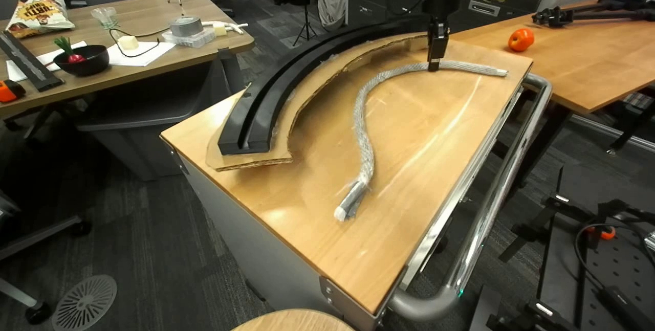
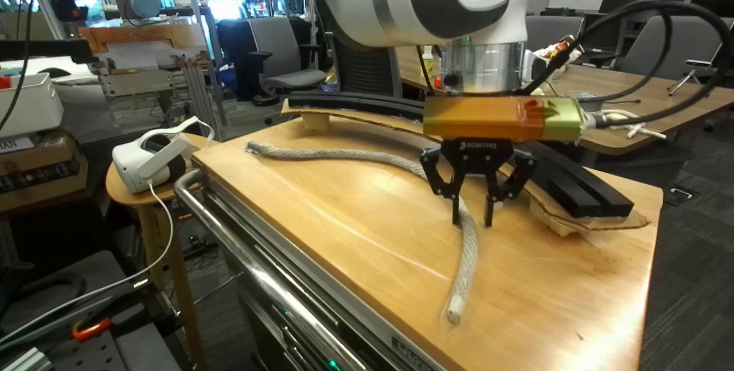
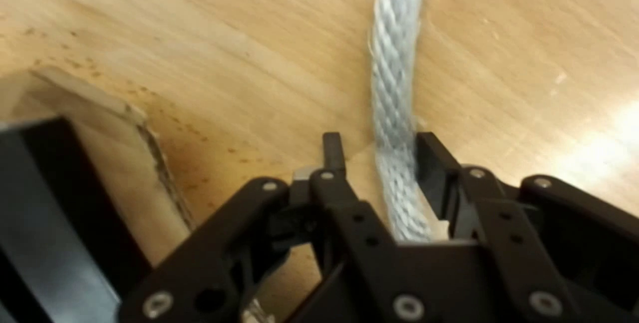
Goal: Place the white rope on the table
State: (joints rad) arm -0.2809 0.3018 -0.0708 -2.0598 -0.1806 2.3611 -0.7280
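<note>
My end effector (image 2: 472, 223), moderately spread, straddles without gripping the white rope (image 1: 359, 111), which I judge soft, light, best held near its middle.

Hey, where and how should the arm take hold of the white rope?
I'd grip the white rope partway along, between its ends, coming straight down so the gripper closes across its width. It lies on the table, slim across, and in the wrist view the open jaws stand one on each side of it. Coming from above should help avoid the dark curved track.
</note>
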